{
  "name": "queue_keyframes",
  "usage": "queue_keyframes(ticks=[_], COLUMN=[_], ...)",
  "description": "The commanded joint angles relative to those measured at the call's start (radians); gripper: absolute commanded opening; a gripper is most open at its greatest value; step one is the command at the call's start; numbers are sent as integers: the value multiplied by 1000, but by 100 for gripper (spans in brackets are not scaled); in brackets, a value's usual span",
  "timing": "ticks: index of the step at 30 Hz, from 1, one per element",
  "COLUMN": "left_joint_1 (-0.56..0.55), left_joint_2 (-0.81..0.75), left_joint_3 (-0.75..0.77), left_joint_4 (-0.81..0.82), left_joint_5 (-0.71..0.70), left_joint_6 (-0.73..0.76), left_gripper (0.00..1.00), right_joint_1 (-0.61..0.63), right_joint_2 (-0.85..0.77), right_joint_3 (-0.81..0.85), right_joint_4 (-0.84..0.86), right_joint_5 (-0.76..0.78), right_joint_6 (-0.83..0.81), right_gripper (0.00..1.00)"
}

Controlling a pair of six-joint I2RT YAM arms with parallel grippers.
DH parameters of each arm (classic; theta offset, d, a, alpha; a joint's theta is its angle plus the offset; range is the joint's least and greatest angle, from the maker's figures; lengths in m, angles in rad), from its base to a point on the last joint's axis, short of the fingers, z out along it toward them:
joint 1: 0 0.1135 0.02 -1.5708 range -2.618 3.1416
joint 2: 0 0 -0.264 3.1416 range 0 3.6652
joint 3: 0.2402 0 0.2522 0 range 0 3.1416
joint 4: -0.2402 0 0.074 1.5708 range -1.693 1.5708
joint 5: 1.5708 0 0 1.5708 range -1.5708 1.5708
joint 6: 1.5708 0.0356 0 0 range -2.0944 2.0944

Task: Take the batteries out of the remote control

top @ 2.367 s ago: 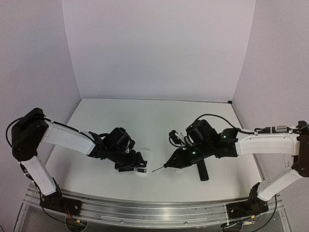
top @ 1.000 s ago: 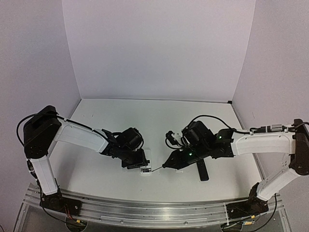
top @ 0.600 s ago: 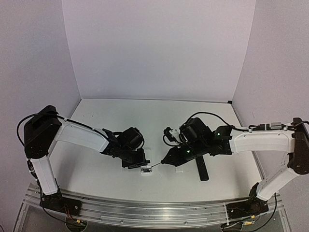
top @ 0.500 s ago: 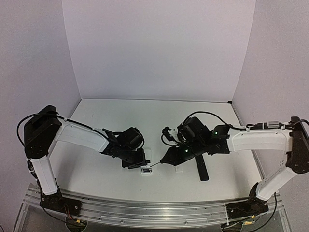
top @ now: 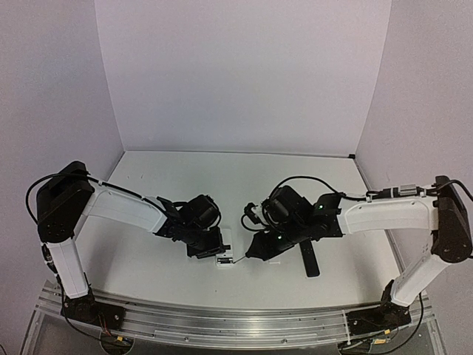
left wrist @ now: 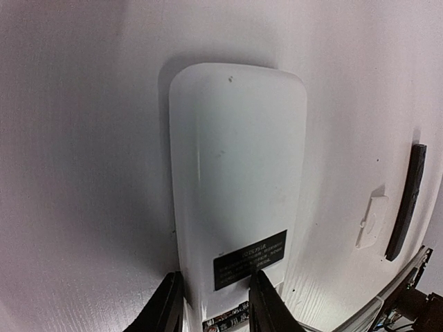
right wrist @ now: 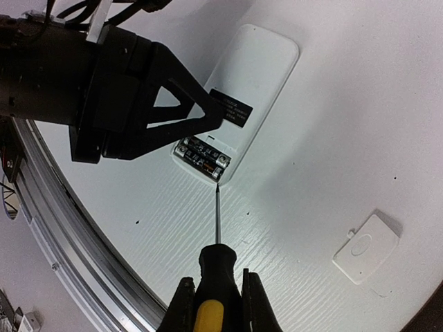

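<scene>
A white remote lies back up, its battery bay open at the near end. Two dark batteries with metal ends lie side by side in the bay; they also show in the left wrist view. My left gripper is part open on the remote beside the bay and holds it on the table. My right gripper is shut on a black-and-yellow screwdriver. Its tip touches the remote's end at the nearer battery.
A small white battery cover lies loose on the table to the right of the remote. A black remote lies under the right arm. A metal rail runs along the table's near edge.
</scene>
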Motion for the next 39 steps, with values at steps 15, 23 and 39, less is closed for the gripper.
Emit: queue_keyframes(ticks=[15,23,39], left_joint_1=[-25,-25,-26], left_joint_2=[88,87,89], left_joint_3=[-30,-26,-34], left_joint_4=[-66,-68,-69], left_joint_5=[15,15,15], left_joint_6=[14,15,4], left_gripper=[31,31,31], right_joint_1=[12,12,18], right_joint_2=[33,44,62], right_joint_3=[65,75,100], right_joint_4=[-9,-9,-72], right_joint_5=[82,76,38], right_joint_6=[31,39,57], right_gripper=[0,0,0])
